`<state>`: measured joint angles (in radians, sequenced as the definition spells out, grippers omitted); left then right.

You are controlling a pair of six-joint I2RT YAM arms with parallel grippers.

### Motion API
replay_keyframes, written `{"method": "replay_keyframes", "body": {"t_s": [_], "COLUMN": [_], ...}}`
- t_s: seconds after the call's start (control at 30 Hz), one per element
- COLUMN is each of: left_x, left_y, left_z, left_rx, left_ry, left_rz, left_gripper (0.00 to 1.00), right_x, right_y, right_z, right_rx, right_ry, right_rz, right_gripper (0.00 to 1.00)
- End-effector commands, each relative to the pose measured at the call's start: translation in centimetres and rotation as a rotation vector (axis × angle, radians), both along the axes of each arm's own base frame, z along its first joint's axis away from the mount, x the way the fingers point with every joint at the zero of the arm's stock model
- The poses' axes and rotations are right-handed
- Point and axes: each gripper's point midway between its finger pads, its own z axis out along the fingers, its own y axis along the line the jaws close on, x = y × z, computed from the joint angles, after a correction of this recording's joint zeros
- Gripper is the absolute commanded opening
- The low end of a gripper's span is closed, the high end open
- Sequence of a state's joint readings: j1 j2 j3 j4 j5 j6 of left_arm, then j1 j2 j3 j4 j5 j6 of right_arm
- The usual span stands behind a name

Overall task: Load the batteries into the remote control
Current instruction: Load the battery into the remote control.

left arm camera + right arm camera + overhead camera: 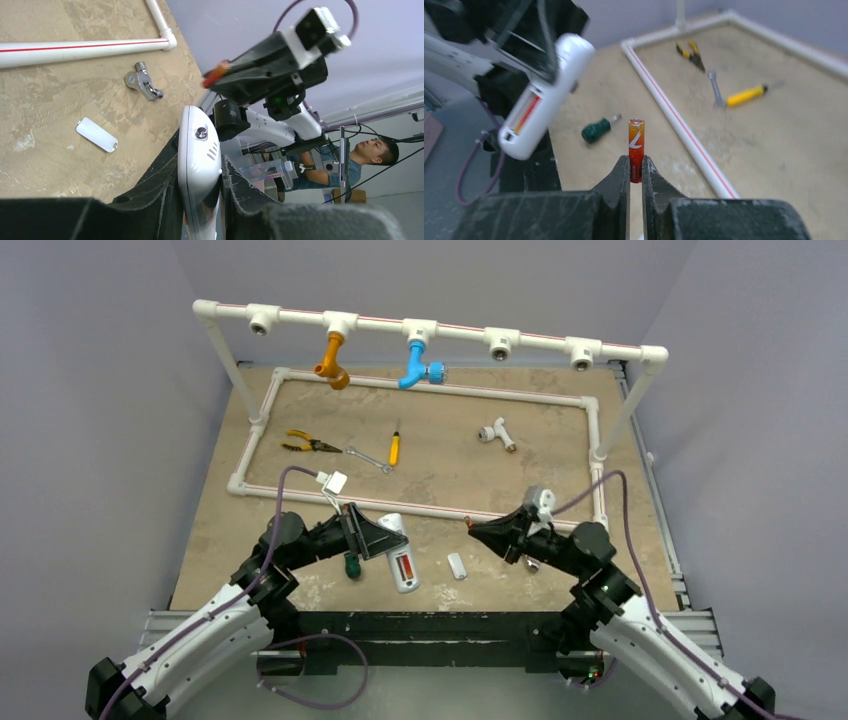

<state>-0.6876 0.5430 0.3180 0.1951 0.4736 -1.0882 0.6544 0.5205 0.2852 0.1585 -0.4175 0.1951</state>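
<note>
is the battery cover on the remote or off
Off: the remote control shows its open battery bay with one red battery seated, and the small white cover lies apart on the table.

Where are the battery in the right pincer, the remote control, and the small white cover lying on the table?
battery [636,137], right wrist view, on its orange upper half
remote control [199,160], left wrist view, on its white casing
white cover [96,134], left wrist view, on its flat middle
</note>
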Motion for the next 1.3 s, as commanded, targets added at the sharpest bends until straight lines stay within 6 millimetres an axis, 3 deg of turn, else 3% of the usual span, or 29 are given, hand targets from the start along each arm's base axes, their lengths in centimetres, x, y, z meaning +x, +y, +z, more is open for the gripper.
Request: {"method": "replay_keyframes", "body": {"t_s": [0.0, 0.2, 0.53, 0.93, 1.27], "left_x": [0.4, -0.7, -3.4, -5.9, -5.4], "left_y": [0.1, -0.1, 0.1, 0.6, 0.2], "left_z": [2.2, 3.4, 5.4, 5.8, 5.4], "left_rx": [-0.050, -0.071, -0.110, -0.147, -0.154], "left_ry": [-0.087, -0.215, -0.497, -0.675, -0.641], "left_rz": [0.018, -0.048, -0.172, -0.269, -0.270], "left_gripper": [0.00, 0.00, 0.00, 0.00, 0.00], "right_x": [-4.3, -8.4, -10.8, -11.0, -9.0], "right_y": [-0.1, 0.2, 0.4, 0.1, 0.2], "right_z": [7.1, 7.1, 8.5, 8.2, 8.0], "right_rx": [0.225, 0.208, 0.200, 0.183, 0.198], "right_ry": [-0.316, -0.449, -0.600, -0.593, -0.474], "right_rz": [0.170, 0.390, 0.548, 0.541, 0.420], "right_gripper": [0.00, 0.00, 0.00, 0.00, 0.00]}}
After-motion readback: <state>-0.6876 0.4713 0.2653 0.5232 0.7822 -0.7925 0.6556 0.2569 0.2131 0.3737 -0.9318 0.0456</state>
